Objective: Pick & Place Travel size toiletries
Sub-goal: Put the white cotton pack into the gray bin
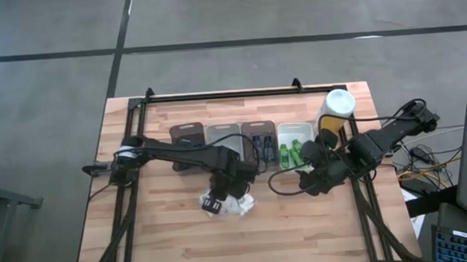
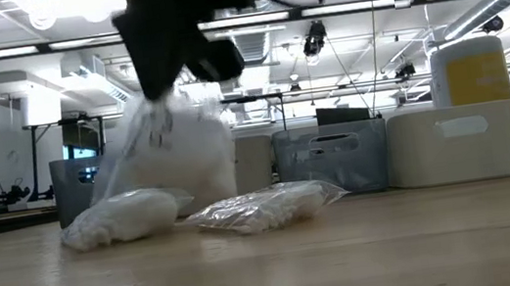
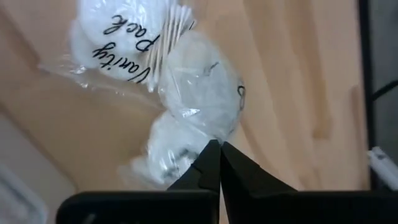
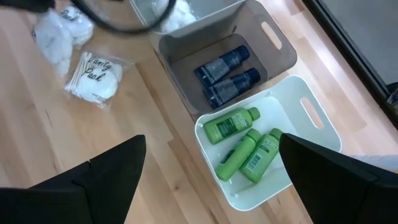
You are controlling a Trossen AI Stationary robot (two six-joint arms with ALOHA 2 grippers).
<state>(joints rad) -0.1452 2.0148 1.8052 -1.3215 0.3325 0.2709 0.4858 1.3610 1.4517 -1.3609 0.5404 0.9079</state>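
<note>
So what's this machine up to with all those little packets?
It is sorting toiletries into trays. The left hand is pinched shut on a white vanity pack and, seen from table height, holds it above the table, with two more packs lying below. The right hand waits open over a white tray with three green bottles, next to a grey one with two blue bottles.

a light wooden desk [image 1: 175,240] stands on a grey floor [image 1: 41,45] crossed by dark lines. four rectangular trays sit in a row toward its back edge: a dark tray [image 1: 186,134], two grey trays [image 1: 223,133] [image 1: 259,130], and a white tray [image 1: 296,133]. a tall yellow bottle [image 1: 335,112] with a white cap stands just beside the white tray. loose cables [image 1: 418,164] lie off the desk's right side.
</note>
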